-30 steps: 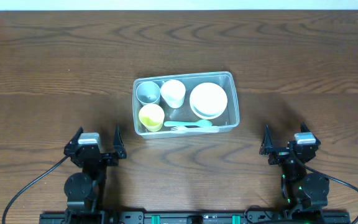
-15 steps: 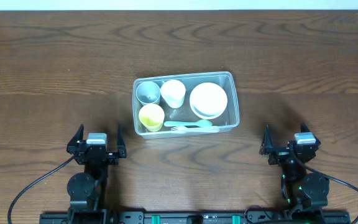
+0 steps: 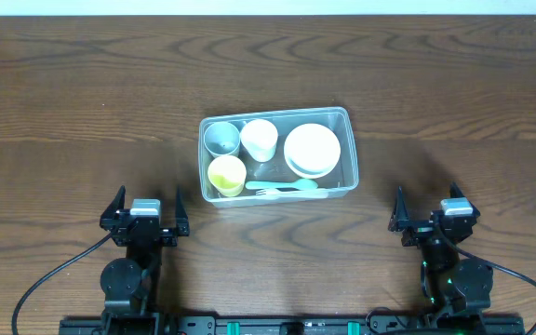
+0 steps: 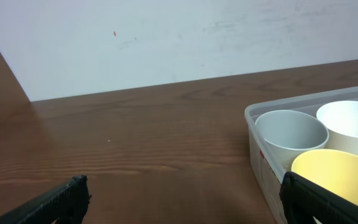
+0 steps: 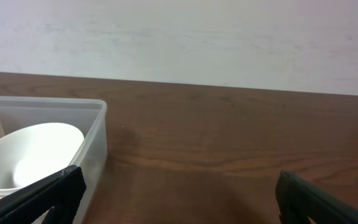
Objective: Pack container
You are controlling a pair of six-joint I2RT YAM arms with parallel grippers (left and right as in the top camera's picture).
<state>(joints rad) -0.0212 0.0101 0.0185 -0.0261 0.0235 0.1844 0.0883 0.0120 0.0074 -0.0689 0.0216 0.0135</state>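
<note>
The clear plastic container (image 3: 350,149) sits at the table's middle. It holds a grey cup (image 3: 221,138), a white cup (image 3: 260,139), a yellow cup (image 3: 227,173), stacked white bowls (image 3: 312,149) and a pale green spoon and a white fork. My left gripper (image 3: 146,203) is open and empty near the front edge, left of the container. My right gripper (image 3: 426,204) is open and empty near the front edge, right of it. The left wrist view shows the container's corner (image 4: 252,117) with the grey cup (image 4: 291,130) and yellow cup (image 4: 334,171). The right wrist view shows its other end (image 5: 98,134) with a white bowl (image 5: 33,152).
Brown wooden table (image 3: 82,102) all around the container. A white wall (image 4: 179,37) stands beyond the far edge. Cables run from both arm bases at the front edge.
The left arm shifted slightly to the right between one second ago and half a second ago. Nothing has moved since.
</note>
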